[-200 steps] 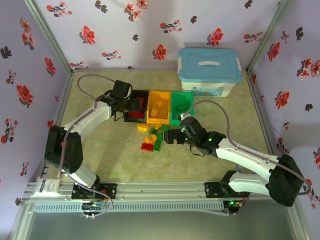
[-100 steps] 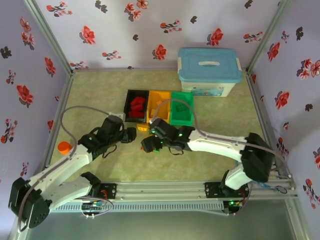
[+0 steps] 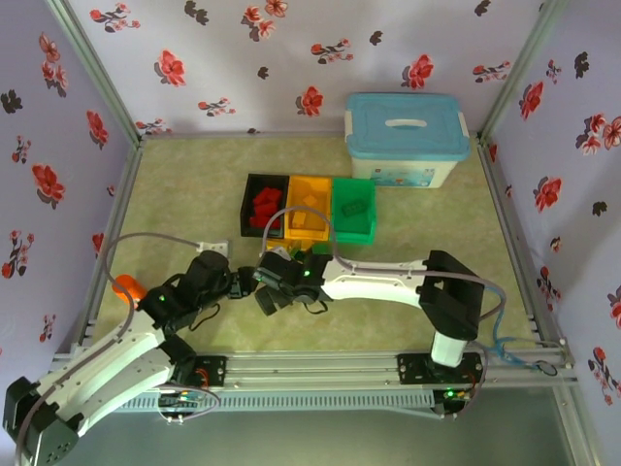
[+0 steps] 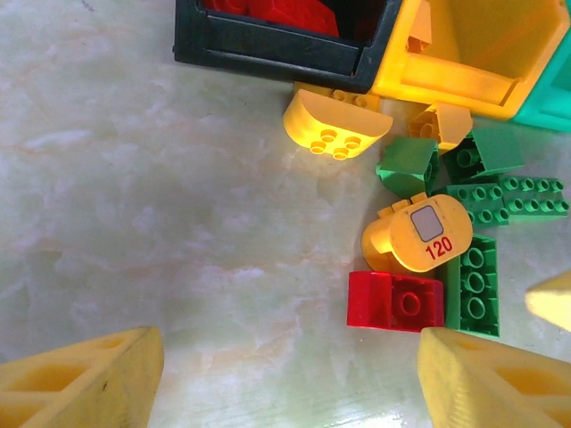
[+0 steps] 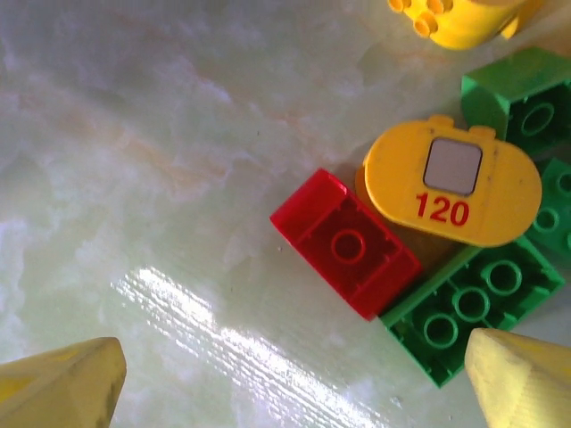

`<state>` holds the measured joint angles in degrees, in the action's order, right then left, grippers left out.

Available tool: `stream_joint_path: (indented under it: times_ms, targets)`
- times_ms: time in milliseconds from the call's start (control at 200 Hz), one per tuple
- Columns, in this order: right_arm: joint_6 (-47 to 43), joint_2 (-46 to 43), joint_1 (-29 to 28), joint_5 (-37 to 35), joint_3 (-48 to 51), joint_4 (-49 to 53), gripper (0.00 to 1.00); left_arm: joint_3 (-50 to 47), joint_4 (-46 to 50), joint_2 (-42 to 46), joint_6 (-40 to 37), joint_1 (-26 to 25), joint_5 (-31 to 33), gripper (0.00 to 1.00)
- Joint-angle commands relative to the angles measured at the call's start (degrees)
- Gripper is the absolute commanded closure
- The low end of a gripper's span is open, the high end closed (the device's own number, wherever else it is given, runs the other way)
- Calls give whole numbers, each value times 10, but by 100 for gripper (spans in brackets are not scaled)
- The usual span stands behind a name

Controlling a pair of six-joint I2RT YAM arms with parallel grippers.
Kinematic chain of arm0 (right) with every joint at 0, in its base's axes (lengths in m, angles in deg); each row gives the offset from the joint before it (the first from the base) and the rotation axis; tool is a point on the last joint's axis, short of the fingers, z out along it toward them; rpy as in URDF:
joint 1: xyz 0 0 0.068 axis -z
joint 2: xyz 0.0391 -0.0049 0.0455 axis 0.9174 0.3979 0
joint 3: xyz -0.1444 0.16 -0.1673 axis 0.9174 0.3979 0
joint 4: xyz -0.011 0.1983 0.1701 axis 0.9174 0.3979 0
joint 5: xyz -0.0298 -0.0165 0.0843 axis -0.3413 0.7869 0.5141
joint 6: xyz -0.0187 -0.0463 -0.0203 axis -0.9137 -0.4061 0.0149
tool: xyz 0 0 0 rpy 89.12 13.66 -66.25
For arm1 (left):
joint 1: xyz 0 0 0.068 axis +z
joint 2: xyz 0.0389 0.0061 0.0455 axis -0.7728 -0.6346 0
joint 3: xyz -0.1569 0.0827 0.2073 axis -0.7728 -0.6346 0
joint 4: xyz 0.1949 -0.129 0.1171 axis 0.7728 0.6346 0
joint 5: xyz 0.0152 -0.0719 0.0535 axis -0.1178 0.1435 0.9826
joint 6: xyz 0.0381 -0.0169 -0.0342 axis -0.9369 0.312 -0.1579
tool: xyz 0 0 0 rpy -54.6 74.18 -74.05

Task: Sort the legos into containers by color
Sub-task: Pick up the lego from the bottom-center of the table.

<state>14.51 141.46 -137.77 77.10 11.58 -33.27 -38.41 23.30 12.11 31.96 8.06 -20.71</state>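
Flower-print walls close round a pale marbled bench (image 3: 194, 184), with a white tub with a blue lid (image 3: 406, 141) at its far right corner. My two arms reach in low from the near edge, their tips close together just short of three bins set side by side: the black bin (image 3: 245, 204), the orange bin (image 3: 310, 180) and the green bin (image 3: 354, 233). The black one holds red bricks (image 3: 264, 204).

My left fingers (image 4: 80, 374) stand wide apart over bare bench, gripping nothing. My right fingers (image 5: 58, 383) are spread even wider and empty, above a loose cluster of legos lying in front of the bins. There a red brick (image 5: 346, 242) touches a green eight-stud brick (image 5: 468, 303), and a yellow piece marked 120 (image 5: 451, 183) sits against both. A rounded yellow brick (image 4: 335, 123) lies at the near wall where the black and orange bins meet, with smaller green pieces (image 4: 408, 165) just beside it.
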Motion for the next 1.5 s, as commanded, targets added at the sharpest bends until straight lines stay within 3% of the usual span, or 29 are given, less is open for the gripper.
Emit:
stream_joint_path:
  times_ms: [0, 280, 805, 1165, 1495]
  targets:
    - [9, 30, -4, -36, -39, 54, 2, -10, 31, 33, 41, -3, 27, 25]
    - [-20, 96, 5, -46, -101, 97, 5, 21, 72, 76, 59, -4, 49, 25]
    - [-41, 108, 40, -2, -31, 1, 15, 33, 121, 117, 133, -4, 85, 27]
    - [-31, 115, 44, 25, -12, -38, 22, 69, 155, 116, 125, -4, 103, 27]
    - [15, 95, 28, -22, 8, -50, 20, 59, 116, 109, 98, -4, 103, 27]
